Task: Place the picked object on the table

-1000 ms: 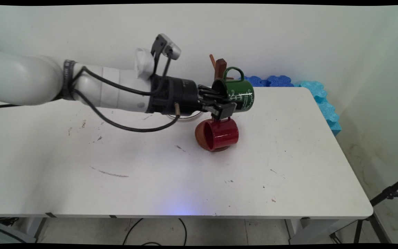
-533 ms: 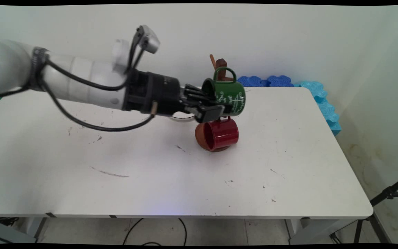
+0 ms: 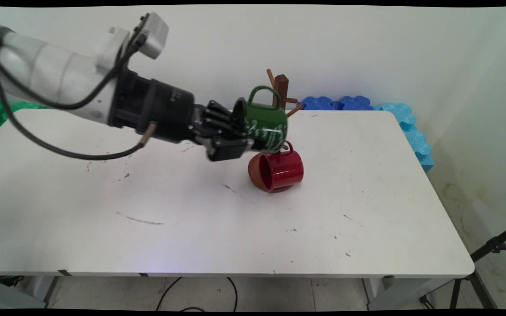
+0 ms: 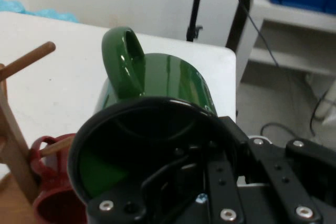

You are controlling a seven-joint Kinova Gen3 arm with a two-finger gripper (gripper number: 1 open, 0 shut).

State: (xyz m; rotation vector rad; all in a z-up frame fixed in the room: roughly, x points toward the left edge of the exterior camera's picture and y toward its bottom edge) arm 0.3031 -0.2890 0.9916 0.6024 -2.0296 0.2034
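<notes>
Green mug [image 3: 262,123] is held off the table [image 3: 191,210], the gripper [image 3: 240,138] clamped on its rim (one finger goes inside, as only the hand view shows). Main view shows the red mug [image 3: 277,171] hanging just below, on the wooden rack [image 3: 281,85].

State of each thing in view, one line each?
Black two-finger gripper: shut on the green mug's rim.
Green enamel mug: held off the table, on its side, handle up.
Red mug: hanging by its handle from a peg.
Brown wooden mug tree: upright on the white table.
</notes>
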